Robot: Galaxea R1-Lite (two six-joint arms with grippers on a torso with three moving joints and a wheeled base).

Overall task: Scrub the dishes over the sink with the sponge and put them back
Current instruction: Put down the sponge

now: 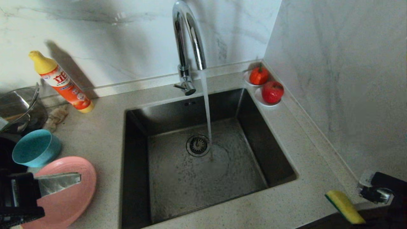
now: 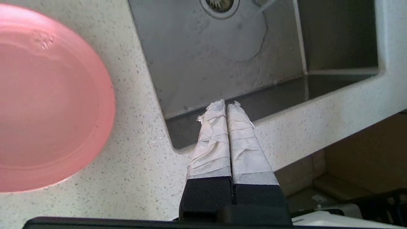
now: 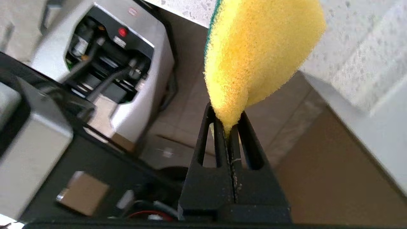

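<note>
The pink plate (image 1: pixel 68 194) lies on the counter left of the sink (image 1: pixel 178 181), with the teal bowl (image 1: pixel 36 148) standing upright just behind it. My left gripper (image 1: pixel 78 178) hovers over the plate, its taped fingers pressed together and empty. In the left wrist view it (image 2: pixel 226 103) points over the sink's near left corner (image 2: pixel 206 57), with the plate (image 2: pixel 47 101) beside it. My right gripper (image 3: pixel 227 116) is shut on one end of the yellow sponge (image 3: pixel 254 51). The sponge (image 1: pixel 345 206) sticks out over the counter's front right edge.
Water (image 1: pixel 206 108) runs from the chrome tap (image 1: pixel 187 41) onto the basin floor beside the drain strainer (image 1: pixel 197 145). An orange detergent bottle (image 1: pixel 62 82), a beige rag (image 1: pixel 57 116) and a glass pot (image 1: pixel 19 109) stand back left. Two saucers with red fruit (image 1: pixel 267 86) sit back right by the wall.
</note>
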